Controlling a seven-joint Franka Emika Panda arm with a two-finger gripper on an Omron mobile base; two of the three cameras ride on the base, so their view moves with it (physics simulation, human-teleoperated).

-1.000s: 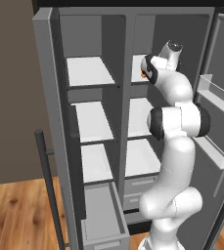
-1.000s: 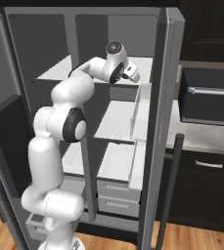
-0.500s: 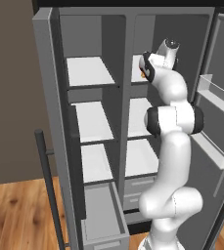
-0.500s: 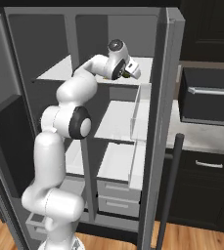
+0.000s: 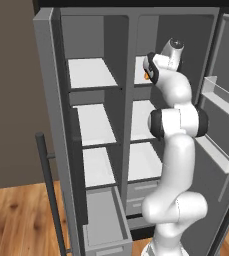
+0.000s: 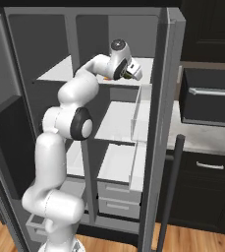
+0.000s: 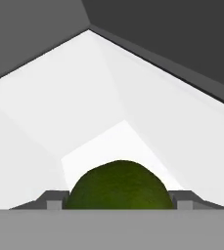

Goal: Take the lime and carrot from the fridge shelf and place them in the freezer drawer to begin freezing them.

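Wood floor [image 5: 16, 215] fills the lower left; a brown wall [image 5: 8, 100] rises above. In the right base view, dark cabinets [image 6: 207, 182] under a pale surface [image 6: 202, 140] stand right.

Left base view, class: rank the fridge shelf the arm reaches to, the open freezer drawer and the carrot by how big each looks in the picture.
1. freezer drawer, though it sits nearest the camera, which enlarges it.
2. fridge shelf, partly hidden by the arm.
3. carrot, only a small orange sliver beside the arm.
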